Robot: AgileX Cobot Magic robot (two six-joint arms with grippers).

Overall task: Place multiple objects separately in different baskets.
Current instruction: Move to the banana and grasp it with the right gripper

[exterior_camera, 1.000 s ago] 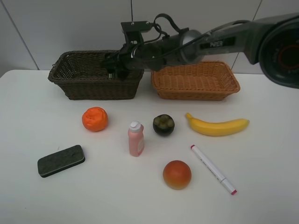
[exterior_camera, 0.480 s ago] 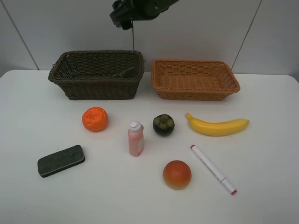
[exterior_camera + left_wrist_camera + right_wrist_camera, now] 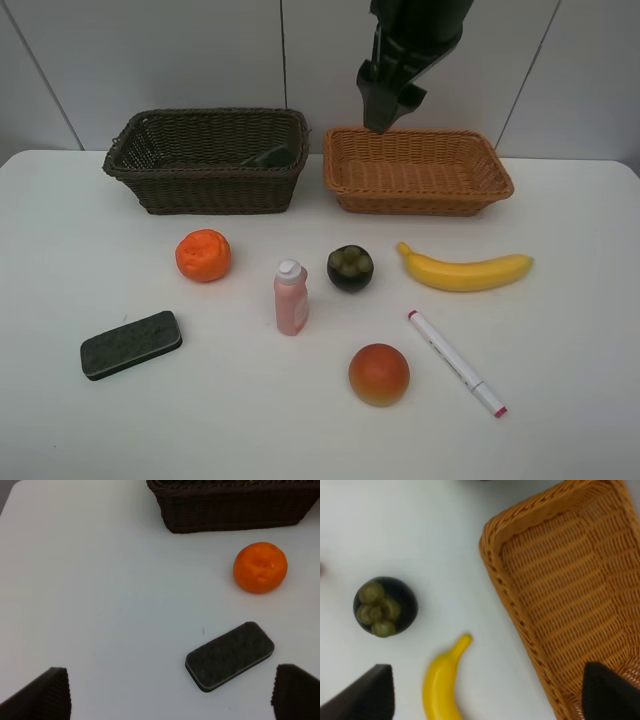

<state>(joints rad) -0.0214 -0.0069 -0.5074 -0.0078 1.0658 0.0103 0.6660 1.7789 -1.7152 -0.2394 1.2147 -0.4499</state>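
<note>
banana [image 3: 468, 271] lies left-right, stem toward mangosteen [image 3: 350, 267] | marker [image 3: 456, 362] lies diagonal, pink tip front-right | left gripper [image 3: 169, 694] jaws spread | right gripper [image 3: 487, 692] jaws spread, empty

In the brown basket [image 3: 205, 190] a dark thing [image 3: 268, 156] peeks over the wall, too hidden to tell what it is. The right arm [image 3: 415, 30] runs off the top of the high view. The right wrist view is a bit blurry, and its edge cuts off the banana [image 3: 440, 687] and the tan basket [image 3: 517, 611].
</note>
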